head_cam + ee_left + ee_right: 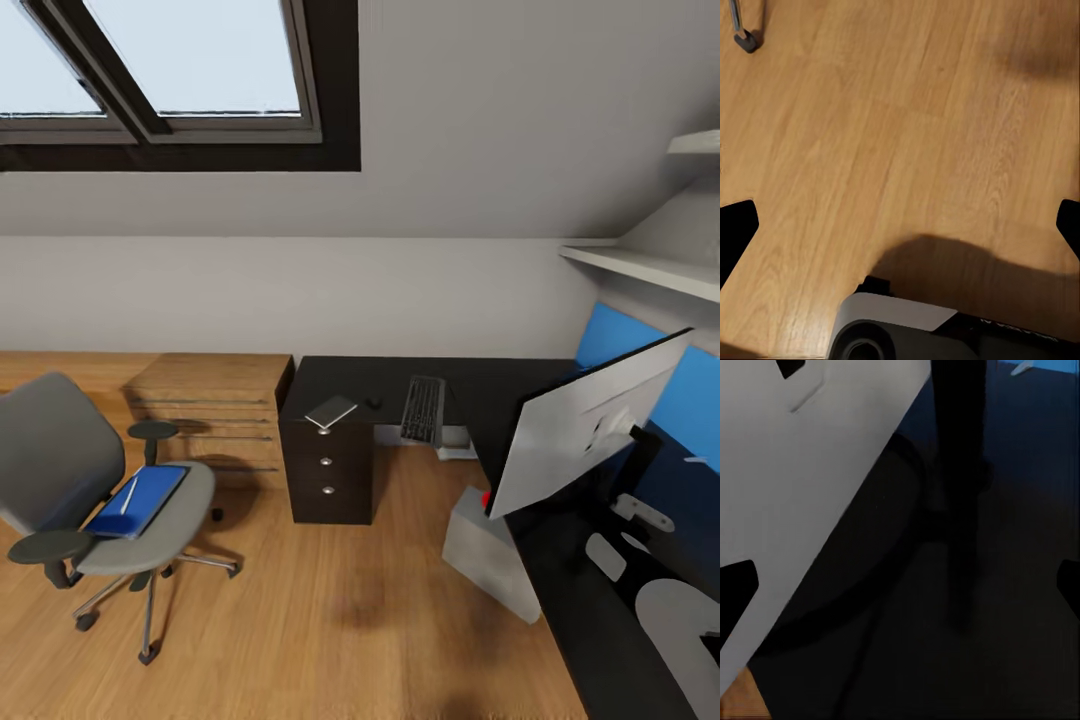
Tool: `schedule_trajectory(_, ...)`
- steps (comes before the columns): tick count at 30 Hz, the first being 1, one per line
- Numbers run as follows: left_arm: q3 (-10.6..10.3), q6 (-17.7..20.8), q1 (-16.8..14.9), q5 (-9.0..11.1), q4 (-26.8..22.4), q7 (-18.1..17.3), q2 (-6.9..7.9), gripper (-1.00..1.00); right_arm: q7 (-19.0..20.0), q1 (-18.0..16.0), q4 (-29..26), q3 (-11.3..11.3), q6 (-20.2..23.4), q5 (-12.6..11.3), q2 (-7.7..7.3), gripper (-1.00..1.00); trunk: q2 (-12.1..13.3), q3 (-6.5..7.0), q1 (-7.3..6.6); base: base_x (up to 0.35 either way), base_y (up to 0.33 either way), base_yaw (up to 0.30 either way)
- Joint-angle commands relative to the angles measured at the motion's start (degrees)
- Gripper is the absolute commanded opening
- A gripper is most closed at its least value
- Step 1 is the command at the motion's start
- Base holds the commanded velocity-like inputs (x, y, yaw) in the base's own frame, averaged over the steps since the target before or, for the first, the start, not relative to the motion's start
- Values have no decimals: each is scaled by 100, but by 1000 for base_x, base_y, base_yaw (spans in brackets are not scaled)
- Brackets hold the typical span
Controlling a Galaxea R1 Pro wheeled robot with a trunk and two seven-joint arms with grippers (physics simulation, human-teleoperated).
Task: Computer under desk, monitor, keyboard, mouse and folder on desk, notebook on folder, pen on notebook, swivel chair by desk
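On the glossy black desk (480, 385) (wood floor (330, 610) below), both tools (900, 225) (900, 585) gape wide

Head view: desk (480, 385) runs along the far wall and turns down the right side. Drawer unit (327, 470) sits under its left end; notebook (331, 411) on the top above it, mouse (373, 403) just right of the notebook, keyboard (424, 409) right of the mouse. Monitor (585, 425) stands on the right wing, back facing the room. Computer (490, 553) on the floor, tilted, at the wing's edge below the monitor. Low shelving (215, 405) left of the drawer unit. Swivel chair (90, 500) further left, well apart from the desk; folder (138, 500) on its seat, pen (129, 495) on the folder. Wall shelves (650, 265) above the right wing.
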Motion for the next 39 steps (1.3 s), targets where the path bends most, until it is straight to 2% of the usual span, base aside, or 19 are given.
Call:
schedule_trajectory(1, -48, -25, -5, 51, 1, 45, 5, 100, 5, -4, 1, -15, -18, -23, 2, 100, -13, -13, 1, -263, -75, 0)
schedule_trajectory(15, -51, -21, -5, 51, 1, 70, 5, 100, 8, 1, 5, -15, -23, -19, 3, 100, -13, -13, 1, -215, -245, 0)
schedule_trajectory(22, -51, -25, -5, 51, 1, 70, 5, 100, 14, 11, 10, -8, -299, 42, 8, 100, -13, -13, 1, -85, -322, 0)
schedule_trajectory(27, -49, -25, -5, 50, 1, 70, 5, 100, 11, 22, 75, -6, -594, 401, 11, 100, -13, -13, 1, -20, -330, 0)
schedule_trajectory(32, -54, -29, -5, 50, 1, 70, 5, 100, 13, 26, 235, -6, -767, 941, 12, 100, -13, -13, 1, -7, -254, 0)
schedule_trajectory(33, -55, -31, -5, 50, 1, 70, 5, 100, 28, 27, 276, -6, -814, 1130, 17, 100, -13, -13, 1, -3, -111, 0)
schedule_trajectory(39, -56, -33, -5, 50, 1, 70, 5, 100, 354, 28, 341, -8, -974, 1507, 72, 100, -13, -13, 1, -1, -55, 0)
